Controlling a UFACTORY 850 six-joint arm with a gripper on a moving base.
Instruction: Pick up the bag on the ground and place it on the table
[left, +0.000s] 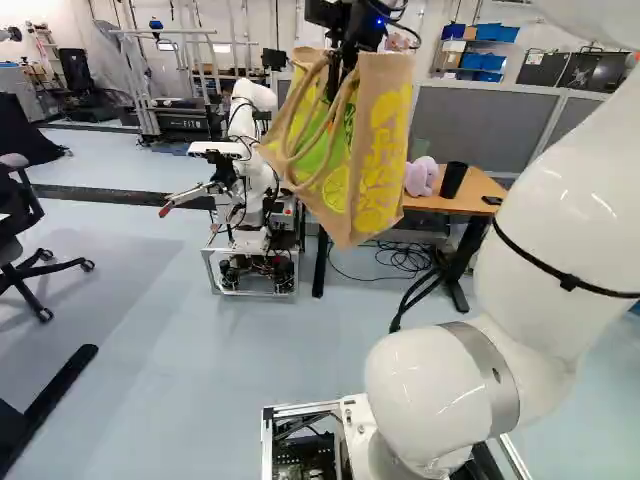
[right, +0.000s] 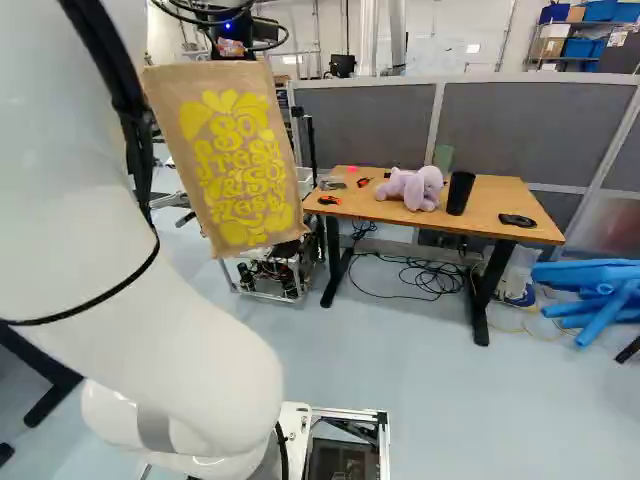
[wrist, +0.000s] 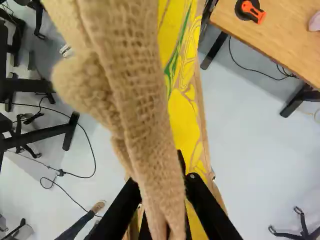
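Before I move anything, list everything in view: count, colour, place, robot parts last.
bag: 1, tan, yellow and green print, hanging from the fingers
table: 1, wood-brown top, ahead
plush toy: 1, light purple, on table
cup: 1, black, beside toy
flat item: 1, black, on table
small tools: at least 2, orange/black, on table
cables: several, black, under table
tubes: several, blue, right of table, right base view
partition: panelled, grey, behind table
bins: several, blue, far shelf
office chair: 1, black, left base view's left edge
another robot: 1, white, left of table
arm: 1, white
fingers: 2, black, closed on bag handles
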